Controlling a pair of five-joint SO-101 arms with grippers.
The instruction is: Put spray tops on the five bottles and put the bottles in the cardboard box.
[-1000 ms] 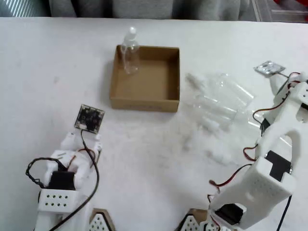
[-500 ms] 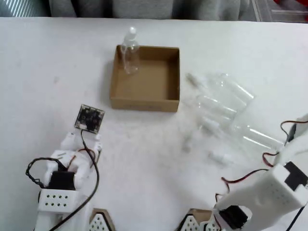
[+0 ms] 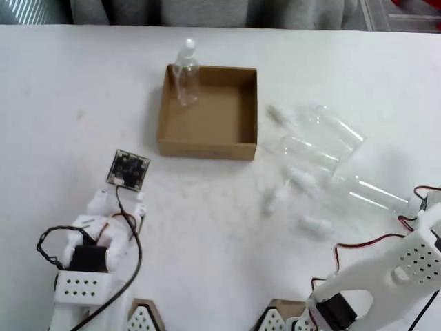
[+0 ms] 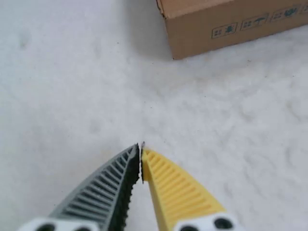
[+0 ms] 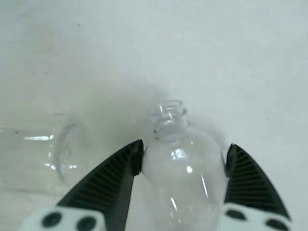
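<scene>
Bottle (image 5: 179, 168) inside wide-spread right pincer (image 5: 185, 146).

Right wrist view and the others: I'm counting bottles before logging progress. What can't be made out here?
Right wrist view: the bottle between the right gripper's open jaws is cut off by the picture's edge, base unseen.
High view: the lying bottles overlap and fade into the white table; count unsure.
High view: spray tops too small to count.
Left wrist view: cardboard box cut by the edge, inside hidden.
</scene>
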